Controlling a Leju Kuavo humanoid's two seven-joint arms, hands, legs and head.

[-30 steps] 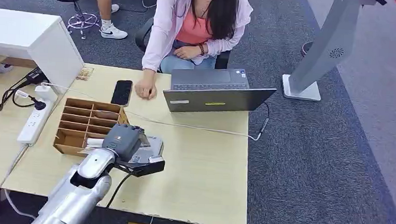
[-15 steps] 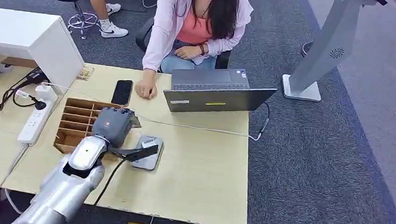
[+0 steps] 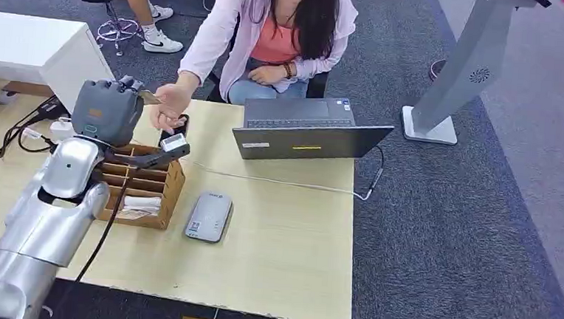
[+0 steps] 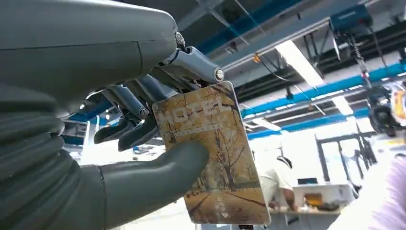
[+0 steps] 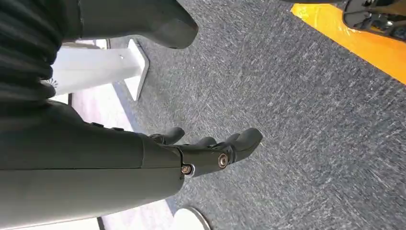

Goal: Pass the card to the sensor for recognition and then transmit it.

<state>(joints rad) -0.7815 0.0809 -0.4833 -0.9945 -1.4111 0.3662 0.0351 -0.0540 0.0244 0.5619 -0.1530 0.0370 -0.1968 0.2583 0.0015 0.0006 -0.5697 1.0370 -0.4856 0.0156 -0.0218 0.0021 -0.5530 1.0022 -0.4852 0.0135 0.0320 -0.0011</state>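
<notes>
The left hand [image 3: 107, 111] is up above the wooden box [image 3: 131, 186], pinching the card [image 4: 213, 153] between thumb and fingers, and a person's hand [image 3: 167, 107] reaches to the card's far edge. The sensor [image 3: 209, 216] lies on the surface [image 3: 281, 241] just beside the box. The right hand [image 5: 206, 153] hangs over grey carpet [image 5: 297, 120], fingers loosely extended and holding nothing.

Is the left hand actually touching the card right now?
Touching. In the left wrist view the left hand pinches the card: the thumb lies across its printed face and fingers press its upper edge.
</notes>
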